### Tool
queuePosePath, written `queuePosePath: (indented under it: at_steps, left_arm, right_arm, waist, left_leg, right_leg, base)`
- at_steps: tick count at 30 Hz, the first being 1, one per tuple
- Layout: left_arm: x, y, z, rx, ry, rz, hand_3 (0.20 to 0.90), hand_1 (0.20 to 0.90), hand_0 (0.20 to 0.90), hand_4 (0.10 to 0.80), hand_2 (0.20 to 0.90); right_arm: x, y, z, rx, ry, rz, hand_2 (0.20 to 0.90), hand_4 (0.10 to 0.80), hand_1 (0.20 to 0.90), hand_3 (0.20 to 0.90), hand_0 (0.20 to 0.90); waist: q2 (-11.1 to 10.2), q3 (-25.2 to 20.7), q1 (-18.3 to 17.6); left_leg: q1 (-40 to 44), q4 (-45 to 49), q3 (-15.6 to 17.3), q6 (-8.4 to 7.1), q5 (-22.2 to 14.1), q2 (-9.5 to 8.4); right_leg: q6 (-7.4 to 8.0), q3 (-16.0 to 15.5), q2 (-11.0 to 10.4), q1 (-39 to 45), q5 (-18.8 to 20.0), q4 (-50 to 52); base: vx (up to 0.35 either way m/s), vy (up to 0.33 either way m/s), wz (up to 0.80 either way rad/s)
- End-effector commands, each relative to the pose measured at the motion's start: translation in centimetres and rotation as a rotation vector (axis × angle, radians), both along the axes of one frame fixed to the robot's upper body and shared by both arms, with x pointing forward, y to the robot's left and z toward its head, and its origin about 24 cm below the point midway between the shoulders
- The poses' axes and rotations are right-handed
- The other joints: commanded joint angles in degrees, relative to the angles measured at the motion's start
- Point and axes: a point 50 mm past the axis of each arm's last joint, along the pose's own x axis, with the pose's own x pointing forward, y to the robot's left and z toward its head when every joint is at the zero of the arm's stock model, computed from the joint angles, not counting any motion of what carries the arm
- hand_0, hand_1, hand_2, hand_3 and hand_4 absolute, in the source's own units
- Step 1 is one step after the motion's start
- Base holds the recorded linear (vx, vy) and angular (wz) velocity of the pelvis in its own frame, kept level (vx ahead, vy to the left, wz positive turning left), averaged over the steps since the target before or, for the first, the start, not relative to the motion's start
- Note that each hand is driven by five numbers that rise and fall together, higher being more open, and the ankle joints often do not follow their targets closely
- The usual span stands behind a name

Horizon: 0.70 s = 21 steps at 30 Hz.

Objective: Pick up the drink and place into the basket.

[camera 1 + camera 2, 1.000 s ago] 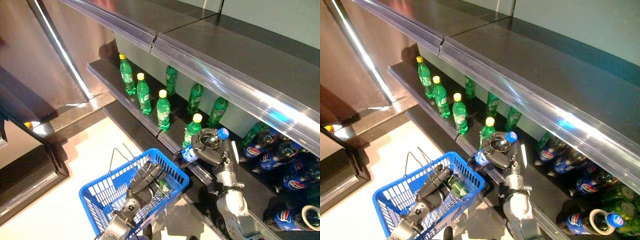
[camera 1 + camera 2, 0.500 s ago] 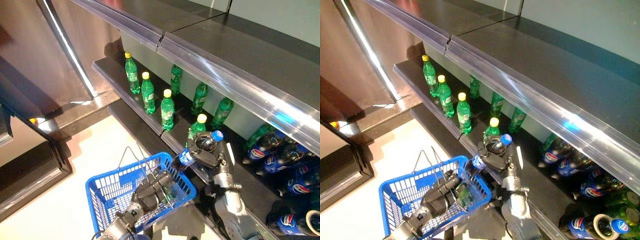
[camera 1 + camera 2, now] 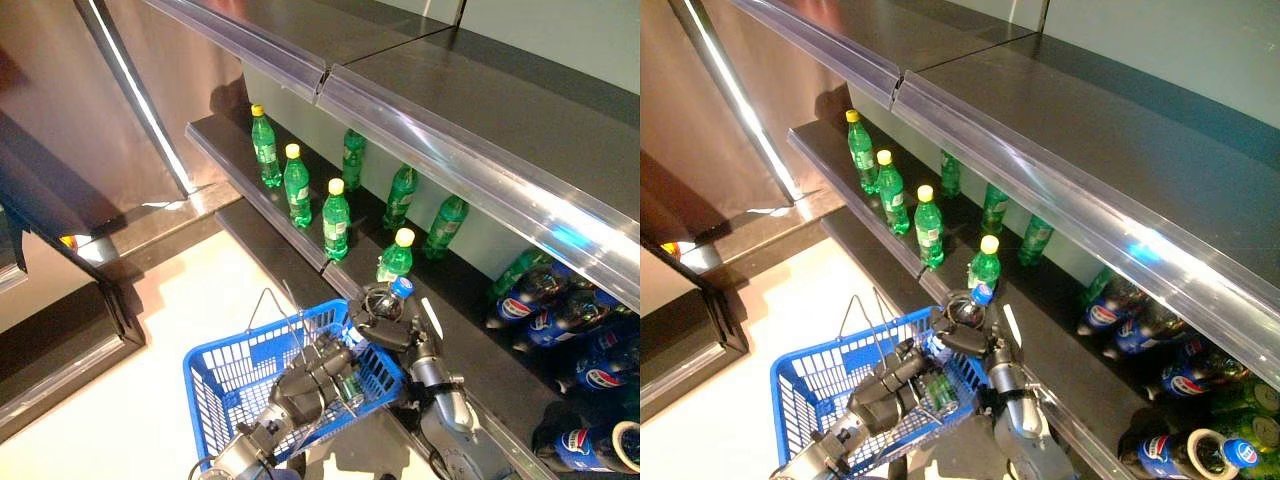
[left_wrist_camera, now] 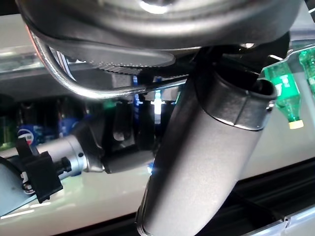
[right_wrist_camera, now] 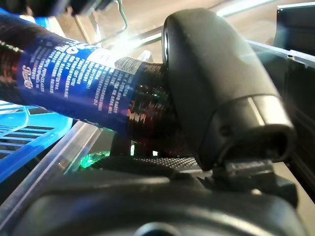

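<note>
My right hand (image 3: 385, 325) is shut on a dark cola bottle (image 3: 395, 298) with a blue cap and blue label. It holds the bottle tilted, base down over the right rim of the blue basket (image 3: 225, 385). In the right wrist view the bottle's label (image 5: 74, 93) runs past my curled thumb (image 5: 221, 93), with the blue basket (image 5: 19, 142) beyond. My left hand (image 3: 300, 385) is shut on the basket's wire handles (image 4: 98, 91) and holds the basket up in front of the shelf. A green bottle (image 3: 350, 387) lies inside the basket.
Green bottles with yellow caps (image 3: 335, 215) stand along the shelf edge (image 3: 250, 190). Cola bottles (image 3: 540, 300) stand at the right of the shelf. A clear-fronted upper shelf (image 3: 420, 130) overhangs. A dark cabinet (image 3: 60, 300) stands at the left on a pale floor (image 3: 140, 400).
My right hand has lowered the cola bottle down and left, from above the shelf edge to the basket's right rim. The basket has shifted a little right and closer to the shelf.
</note>
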Motion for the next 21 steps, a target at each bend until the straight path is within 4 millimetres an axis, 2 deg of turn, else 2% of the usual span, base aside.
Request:
queuePosePath:
  at_steps: [1,4,6,10,19,21]
  left_arm:
    - [2.4,-4.0,11.7,-0.435,-0.611,-0.14,0.2,0.3,0.3,0.1,0.3]
    - [2.4,-4.3,11.8,-0.447,-0.618,-0.156,0.2,0.3,0.3,0.1,0.3]
    - [2.3,-4.7,11.9,-0.455,-0.628,-0.181,0.2,0.3,0.3,0.1,0.3]
    - [2.2,-5.3,11.7,-0.454,-0.624,-0.217,0.2,0.3,0.3,0.1,0.3]
    - [1.7,-6.7,11.2,-0.472,-0.588,-0.287,0.2,0.3,0.3,0.1,0.3]
    - [1.7,-6.8,11.1,-0.473,-0.585,-0.291,0.2,0.3,0.3,0.1,0.3]
  right_arm:
    - [2.0,1.9,7.8,0.141,-0.378,0.106,0.3,0.1,0.3,0.2,0.3]
    - [2.1,2.5,6.4,0.11,-0.303,0.144,0.3,0.1,0.3,0.2,0.3]
    - [2.1,3.4,4.1,0.085,-0.191,0.189,0.3,0.1,0.3,0.2,0.3]
    - [1.8,4.2,0.8,0.085,-0.032,0.246,0.3,0.1,0.3,0.2,0.3]
    - [1.0,6.3,-3.8,0.095,0.231,0.33,0.3,0.1,0.3,0.2,0.3]
    - [1.0,6.5,-4.0,0.085,0.239,0.34,0.3,0.1,0.3,0.2,0.3]
  waist:
    - [0.62,-7.02,0.72]
    - [0.57,-7.11,0.85]
    - [0.55,-7.15,1.15]
    - [0.48,-7.25,1.77]
    - [0.57,-7.39,3.61]
    - [0.57,-7.39,3.71]
  left_leg:
    - [1.32,0.53,1.3,-2.95,-1.0,5.16]
    - [1.23,0.45,1.14,-2.98,-0.95,5.15]
    - [1.21,0.41,1.0,-3.07,-0.89,5.23]
    - [1.17,0.37,0.54,-3.13,-0.85,5.19]
    - [0.79,0.31,-0.78,-3.02,-0.61,4.63]
    - [0.76,0.3,-0.88,-2.99,-0.62,4.58]
  right_leg:
    - [3.56,0.14,-5.85,-5.21,9.73,0.09]
    - [3.58,0.02,-5.95,-5.32,9.8,0.11]
    - [3.53,-0.27,-6.06,-5.22,9.79,0.06]
    - [3.33,-0.88,-6.14,-4.85,9.76,-0.07]
    - [2.98,-2.42,-6.53,-4.23,9.92,-0.35]
    - [2.98,-2.51,-6.56,-4.25,9.93,-0.33]
  base:
    - [0.0,0.0,0.0]
    - [0.0,0.0,0.0]
    - [0.0,0.0,0.0]
    - [0.003,0.0,0.05]
    - [0.01,-0.003,0.1]
    - [0.011,0.005,0.07]
